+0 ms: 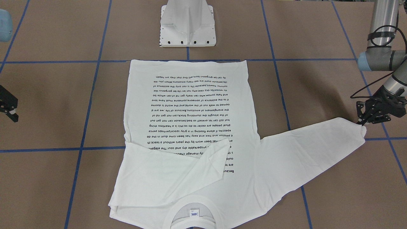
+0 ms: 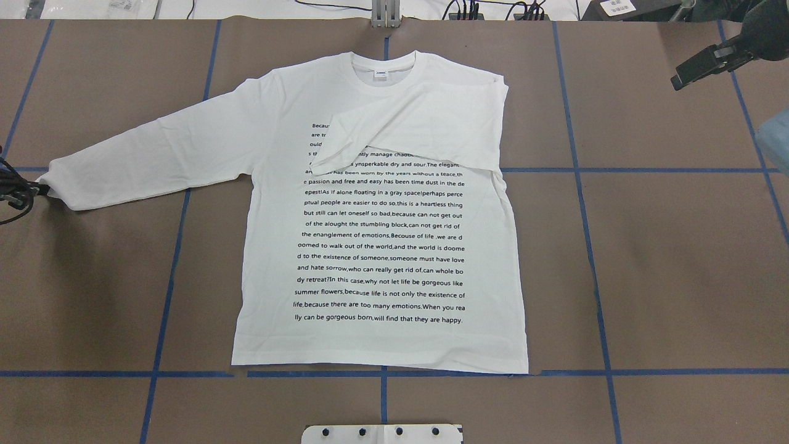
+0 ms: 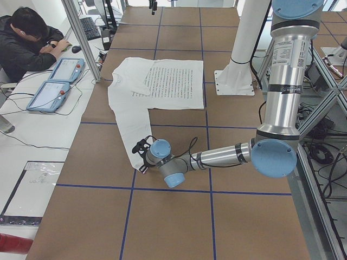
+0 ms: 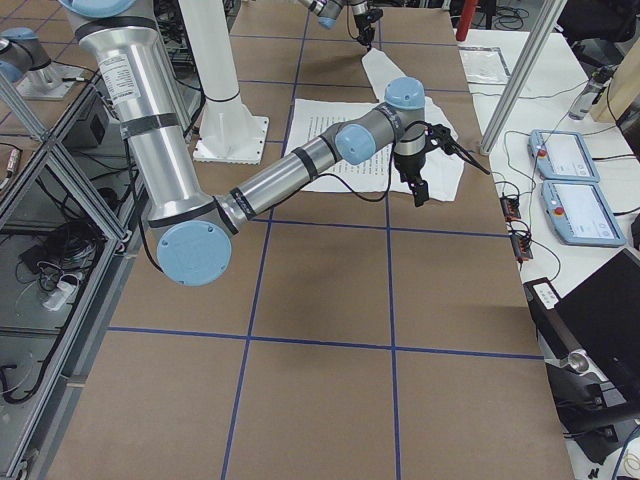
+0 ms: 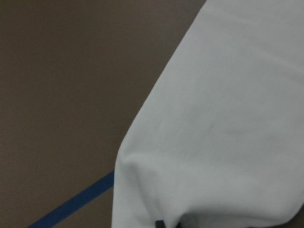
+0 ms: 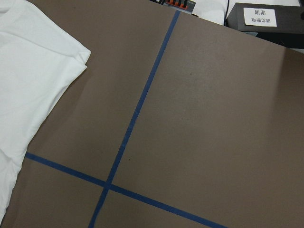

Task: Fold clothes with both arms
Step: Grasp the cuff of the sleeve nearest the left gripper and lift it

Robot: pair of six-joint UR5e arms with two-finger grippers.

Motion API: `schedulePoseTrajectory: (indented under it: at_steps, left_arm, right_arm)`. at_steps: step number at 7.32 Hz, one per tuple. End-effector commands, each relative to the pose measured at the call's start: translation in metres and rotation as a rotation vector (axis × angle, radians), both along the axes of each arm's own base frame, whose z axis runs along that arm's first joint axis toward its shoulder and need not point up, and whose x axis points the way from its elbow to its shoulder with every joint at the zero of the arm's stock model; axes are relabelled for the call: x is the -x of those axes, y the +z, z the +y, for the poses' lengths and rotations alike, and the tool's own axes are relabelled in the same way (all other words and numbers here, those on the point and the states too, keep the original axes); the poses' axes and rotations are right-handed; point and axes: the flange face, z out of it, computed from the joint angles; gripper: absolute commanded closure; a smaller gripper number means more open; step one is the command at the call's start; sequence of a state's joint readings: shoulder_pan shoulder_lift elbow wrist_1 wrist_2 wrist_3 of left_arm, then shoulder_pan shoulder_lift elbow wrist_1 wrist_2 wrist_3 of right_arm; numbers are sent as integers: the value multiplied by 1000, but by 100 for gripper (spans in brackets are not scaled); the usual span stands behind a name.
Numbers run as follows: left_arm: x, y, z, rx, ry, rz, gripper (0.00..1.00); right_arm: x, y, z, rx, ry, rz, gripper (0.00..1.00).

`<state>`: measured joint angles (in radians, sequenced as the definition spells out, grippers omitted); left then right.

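Note:
The white long-sleeved shirt (image 2: 382, 246) lies flat on the brown table, black text side up, with its collar (image 2: 383, 63) away from the robot. One sleeve (image 2: 425, 123) is folded across the chest. The other sleeve (image 2: 154, 154) stretches out flat to the robot's left. My left gripper (image 1: 361, 123) is low at the table and shut on that sleeve's cuff (image 5: 228, 118). It also shows at the overhead view's left edge (image 2: 34, 189). My right gripper (image 2: 696, 68) is open and empty, raised above the table, to the right of the shirt's folded side (image 6: 33, 71).
The white pedestal base (image 1: 187, 24) stands just behind the shirt's hem. Blue tape lines (image 2: 592, 246) grid the table. An operator (image 3: 27, 38) and teach pendants (image 3: 54, 81) are beyond the far edge.

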<state>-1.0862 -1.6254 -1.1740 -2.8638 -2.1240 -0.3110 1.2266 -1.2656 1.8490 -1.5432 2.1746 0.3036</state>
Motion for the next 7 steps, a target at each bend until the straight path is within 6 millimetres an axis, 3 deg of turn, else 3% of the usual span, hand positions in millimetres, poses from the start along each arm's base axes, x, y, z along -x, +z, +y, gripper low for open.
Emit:
schedulePoseTrajectory:
  at_steps: [1, 2, 3, 5, 6, 7]
  left_arm:
    - [0, -47, -12, -97, -4, 63, 100]
    - [9, -78, -27, -108, -4, 107, 100]
    - [20, -120, -61, -68, -11, 170, 100]
    - [4, -201, -103, 5, -55, 255, 100]
    - [-9, -251, -126, 63, -95, 330, 100]
    - [-34, -314, -142, 142, -116, 442, 100]
  right_arm:
    - [1, -1, 0, 1, 1, -2, 0]
    - [0, -1, 0, 2, 3, -2, 0]
    - [0, 0, 1, 6, 4, -2, 0]
    - [0, 1, 1, 12, 8, -3, 0]
    - [0, 1, 1, 12, 8, -3, 0]
    - [0, 2, 1, 13, 8, -3, 0]
